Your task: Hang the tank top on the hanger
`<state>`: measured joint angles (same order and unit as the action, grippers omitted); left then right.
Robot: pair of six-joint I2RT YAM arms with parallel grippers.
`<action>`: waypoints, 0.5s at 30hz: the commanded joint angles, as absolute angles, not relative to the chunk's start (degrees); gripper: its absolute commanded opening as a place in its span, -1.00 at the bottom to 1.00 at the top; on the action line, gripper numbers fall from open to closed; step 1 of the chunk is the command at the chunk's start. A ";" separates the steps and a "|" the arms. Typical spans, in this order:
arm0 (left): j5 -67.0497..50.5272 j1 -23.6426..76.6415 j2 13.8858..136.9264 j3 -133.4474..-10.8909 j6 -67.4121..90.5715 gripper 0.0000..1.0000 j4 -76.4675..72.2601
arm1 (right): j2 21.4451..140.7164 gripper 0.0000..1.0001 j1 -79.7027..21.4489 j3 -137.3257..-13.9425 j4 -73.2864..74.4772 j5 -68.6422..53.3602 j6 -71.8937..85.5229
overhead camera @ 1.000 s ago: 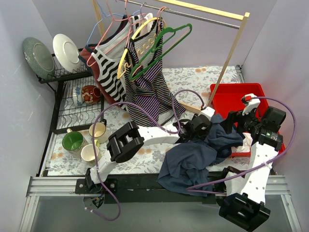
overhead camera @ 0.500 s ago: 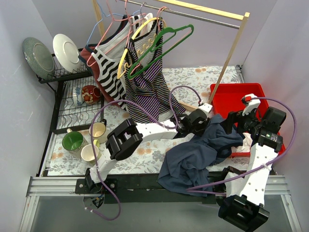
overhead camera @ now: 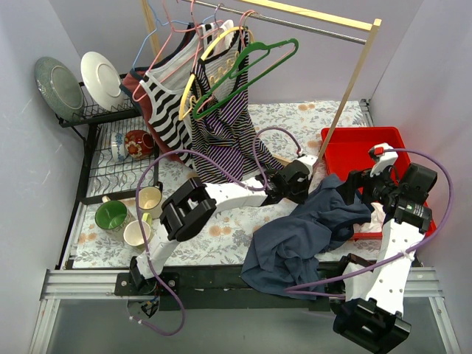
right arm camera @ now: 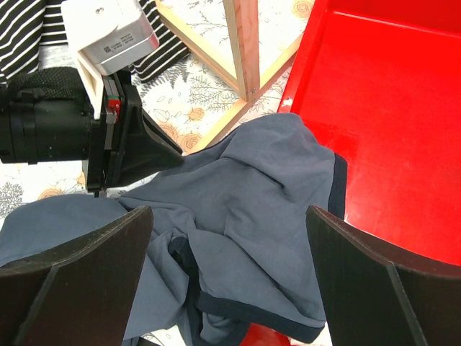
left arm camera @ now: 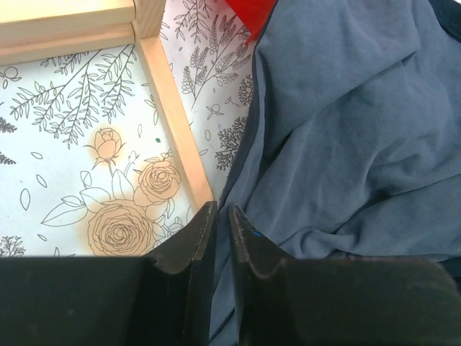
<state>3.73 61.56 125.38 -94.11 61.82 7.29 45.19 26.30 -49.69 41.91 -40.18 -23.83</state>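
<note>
Bare floral mat (overhead camera: 228, 234) open left of left gripper (left arm camera: 217, 215), wooden rack post (overhead camera: 349, 92) and base rail (left arm camera: 173, 122) alongside, red bin (overhead camera: 361, 147) right, tank top (overhead camera: 295, 243) heaped across near edge.

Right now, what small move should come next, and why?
Probably lower the open right gripper onto the tank top beneath it and close. The left gripper looks shut on one edge only, the rest lies crumpled, and the hanger hangs well away; a second hold would help spread it.
</note>
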 commanded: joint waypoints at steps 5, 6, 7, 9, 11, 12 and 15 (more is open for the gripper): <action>0.27 60.29 125.95 -94.04 61.87 -1.00 6.86 | 43.86 0.91 26.72 -48.87 41.48 -39.90 -24.26; 0.09 60.12 126.03 -93.78 62.14 -1.00 6.68 | 43.86 0.91 26.72 -48.69 41.48 -39.90 -24.43; 0.09 60.12 125.60 -93.34 62.31 -1.00 6.24 | 43.86 0.91 26.72 -48.69 41.57 -39.73 -24.52; -1.48 59.86 124.63 -91.68 62.58 -1.00 4.93 | 43.77 0.91 26.72 -48.69 41.57 -39.55 -24.70; -1.41 59.42 122.18 -90.27 63.19 -1.00 3.44 | 43.68 0.91 26.72 -48.78 41.75 -39.38 -24.87; -1.41 58.81 121.04 -88.35 63.45 -1.00 2.82 | 43.77 0.91 26.72 -48.78 41.75 -39.29 -25.05; -1.23 57.75 114.98 -85.35 63.81 -1.00 1.06 | 43.59 0.91 26.72 -48.69 41.92 -39.20 -25.40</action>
